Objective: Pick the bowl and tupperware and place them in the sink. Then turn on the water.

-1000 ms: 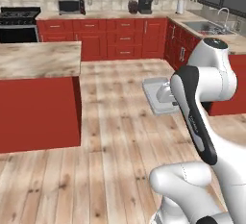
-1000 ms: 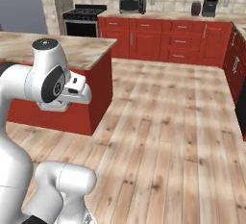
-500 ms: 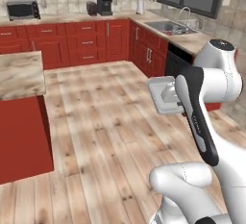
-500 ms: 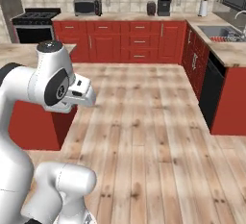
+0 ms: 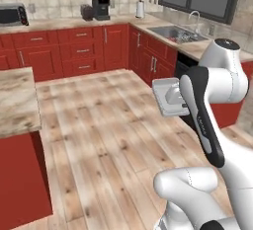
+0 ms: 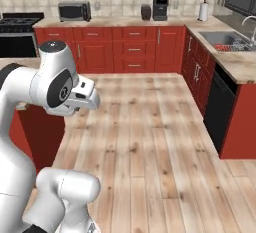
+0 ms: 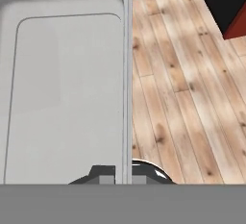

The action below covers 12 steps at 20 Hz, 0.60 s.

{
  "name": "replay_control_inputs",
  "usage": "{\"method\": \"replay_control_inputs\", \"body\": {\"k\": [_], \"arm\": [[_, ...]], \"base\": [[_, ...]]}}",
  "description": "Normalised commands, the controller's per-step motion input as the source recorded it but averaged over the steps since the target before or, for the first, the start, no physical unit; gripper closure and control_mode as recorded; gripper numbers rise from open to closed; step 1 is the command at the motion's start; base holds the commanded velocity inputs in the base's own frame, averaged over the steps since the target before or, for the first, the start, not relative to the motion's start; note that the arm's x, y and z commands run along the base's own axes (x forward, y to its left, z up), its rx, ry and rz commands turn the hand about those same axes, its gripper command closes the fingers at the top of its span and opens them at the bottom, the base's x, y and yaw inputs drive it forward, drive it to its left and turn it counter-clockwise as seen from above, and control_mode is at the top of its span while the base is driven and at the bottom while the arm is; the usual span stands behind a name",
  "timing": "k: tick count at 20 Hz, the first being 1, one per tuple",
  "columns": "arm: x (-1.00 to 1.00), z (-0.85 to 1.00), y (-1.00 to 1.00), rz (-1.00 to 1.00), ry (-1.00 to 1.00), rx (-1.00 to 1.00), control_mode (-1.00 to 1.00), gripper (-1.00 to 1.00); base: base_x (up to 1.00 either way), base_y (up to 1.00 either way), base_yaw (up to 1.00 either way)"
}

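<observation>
The end effector (image 7: 123,175) is clamped tight on one wall of the tupperware (image 5: 168,97), holding it up over the wood floor (image 5: 99,135) in front of the arm. The sink (image 5: 177,33), with its faucet (image 5: 195,19), lies in the desk (image 5: 197,46) far to the right, well apart from the tupperware.

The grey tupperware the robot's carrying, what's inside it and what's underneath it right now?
In the hand view the tupperware looks empty. Beside it lies wooden floor; what is directly beneath is covered by the container itself.
</observation>
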Motion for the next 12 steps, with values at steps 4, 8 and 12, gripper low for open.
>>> {"method": "replay_control_inputs", "body": {"k": [4,8,12], "arm": [[0.0,0.0,0.0,0.0,0.0,0.0,1.0,1.0],[0.0,0.0,0.0,0.0,0.0,0.0,1.0,1.0],[0.0,0.0,0.0,0.0,0.0,0.0,1.0,1.0]], "base": [[1.0,0.0,-0.16],[1.0,0.03,-0.25],[1.0,0.06,-0.18]]}}
